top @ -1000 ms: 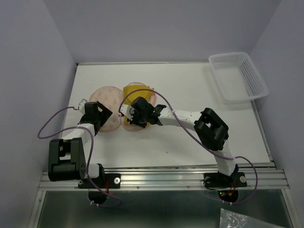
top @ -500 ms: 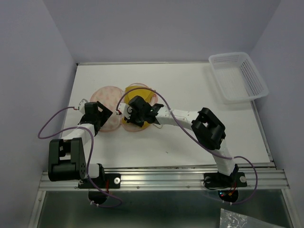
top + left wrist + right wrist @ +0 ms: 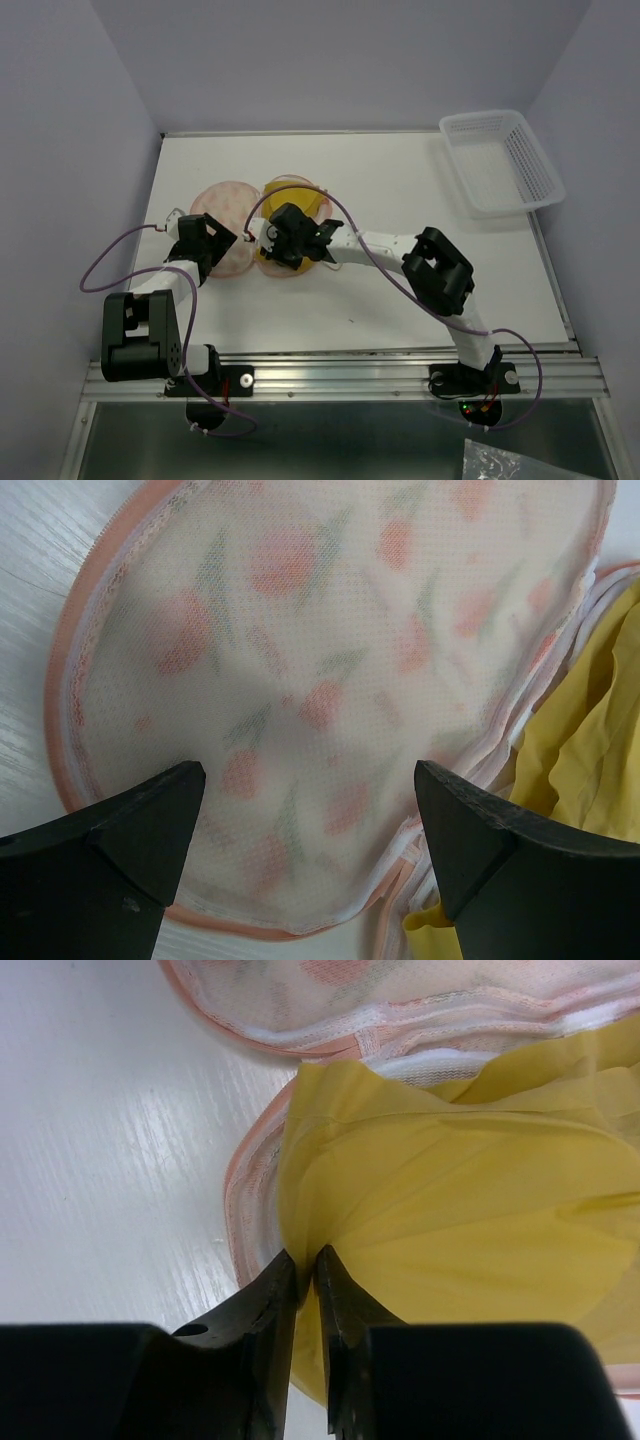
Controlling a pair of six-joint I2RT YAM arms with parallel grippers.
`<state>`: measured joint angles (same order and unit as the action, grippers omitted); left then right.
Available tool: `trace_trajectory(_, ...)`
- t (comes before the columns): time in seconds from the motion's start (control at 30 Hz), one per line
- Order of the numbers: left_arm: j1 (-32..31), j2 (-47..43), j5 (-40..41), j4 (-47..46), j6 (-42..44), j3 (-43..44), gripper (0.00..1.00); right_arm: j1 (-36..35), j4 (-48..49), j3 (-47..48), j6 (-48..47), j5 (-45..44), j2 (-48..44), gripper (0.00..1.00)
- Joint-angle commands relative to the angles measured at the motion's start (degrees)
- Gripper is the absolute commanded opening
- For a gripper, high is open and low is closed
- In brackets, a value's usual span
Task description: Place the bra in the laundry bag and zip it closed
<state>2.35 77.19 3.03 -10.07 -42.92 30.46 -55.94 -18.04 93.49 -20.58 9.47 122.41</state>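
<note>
We see a white worktop (image 3: 400,180). Toward its far left, the laundry bag (image 3: 225,205) lies open on it, both lobes side by side. A white lattice basket (image 3: 497,165) sits at its far right corner.

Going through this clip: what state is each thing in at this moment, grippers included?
cream-peach printed fabric laundry bag: unzipped, lying open.
mustard-yellow soft fabric bra: crumpled over the bag's right-hand lobe, not enclosed.
left gripper: open, above the bag's other lobe, holding nothing.
right gripper: shut on the bra's edge.
white plastic lattice basket: upright, empty, apart from both arms.
</note>
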Motion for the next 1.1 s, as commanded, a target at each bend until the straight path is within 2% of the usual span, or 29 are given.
trace_trajectory(0.0, 0.11, 0.42, -1.09, 1.80, 0.20, -1.54, 0.99, -0.75, -0.06, 1.34, 1.59, -0.07, 1.16, 0.25)
trace_trajectory(0.07, 0.11, 0.42, -1.27, 1.89, 0.20, -1.54, 0.99, -0.75, -0.15, 1.25, 2.12, -0.60, 1.16, 0.32)
trace_trajectory(0.13, 0.02, 0.33, -1.53, 1.89, 0.38, -1.54, 0.99, -0.75, -0.06, 0.73, 2.30, -1.74, 0.38, 0.46)
trace_trajectory(0.17, 0.02, 0.33, -1.62, 1.98, 0.55, -1.54, 0.99, -0.75, 0.02, 0.55, 2.65, -2.18, -0.15, 0.50)
trace_trajectory(0.2, 0.11, 0.07, -1.88, 2.07, 0.55, -1.63, 0.99, -0.75, 0.03, 0.29, 2.82, -2.79, -0.68, 0.67)
trace_trajectory(0.23, 0.02, -0.19, -2.06, 2.07, 0.73, -1.54, 0.99, -0.75, 0.11, 0.11, 3.17, -3.06, -2.16, 0.71)
trace_trajectory(0.27, 0.02, -0.46, -2.50, 2.07, 0.73, -1.54, 0.99, -0.75, 0.20, 0.02, 3.79, -3.41, -3.13, 0.72)
trace_trajectory(0.33, 0.11, -2.04, -2.76, 2.42, 1.08, -1.37, 0.99, -0.75, 0.46, -0.68, 5.46, -4.20, -6.28, 0.88)
trace_trajectory(0.37, 0.02, -3.17, -2.76, 2.77, 1.08, -1.02, 0.99, -0.75, 0.99, -2.25, 6.85, -5.25, -7.70, 0.99)
trace_trajectory(0.5, 0.11, -6.17, -2.59, 4.44, 1.43, 0.56, 0.99, -0.75, 3.45, -7.00, 11.60, -9.28, -14.64, 1.00)
trace_trajectory(0.7, 0.11, -9.07, -1.27, 7.42, 1.61, 2.76, 0.99, 2.50, 7.58, -22.19, 21.79, -16.31, -27.02, 1.00)
trace_trajectory(0.87, 0.11, -11.88, 1.45, 9.98, 0.73, 4.61, 0.99, 10.05, 7.50, -31.87, 26.81, -18.79, -31.70, 0.99)
trace_trajectory(1.03, 0.11, -17.14, 4.61, 13.40, -1.55, 4.96, 0.99, 13.23, 8.02, -33.64, 28.05, -14.58, -30.66, 0.85)
trace_trajectory(1.07, 0.11, -17.16, 4.88, 13.84, -1.82, 4.96, 0.99, 13.23, 8.20, -33.64, 28.05, -14.57, -29.78, 0.85)
